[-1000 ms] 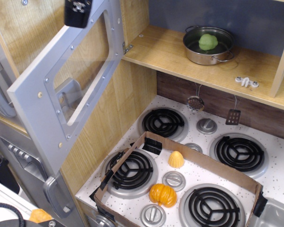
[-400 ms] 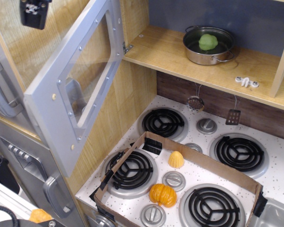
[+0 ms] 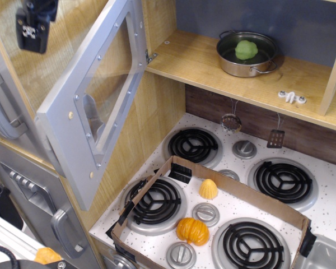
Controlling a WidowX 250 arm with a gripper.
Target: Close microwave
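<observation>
The microwave door is a silver-grey panel with a clear rectangular window. It stands open, hinged at its upper right by the wooden wall, and its free edge points down-left toward me. Its number buttons and handle are hidden on the far face. My black gripper hangs at the top left, to the left of the door's upper edge and apart from it. Its fingers cannot be made out.
Grey windowless doors with curved handles sit at the left. A steel pot holding a green item stands on the wooden shelf. A cardboard tray with an orange squash and a yellow one lies on the stovetop.
My gripper moved left from the door's top edge and dropped slightly. The door's free edge swung to the right, so the door looks narrower.
</observation>
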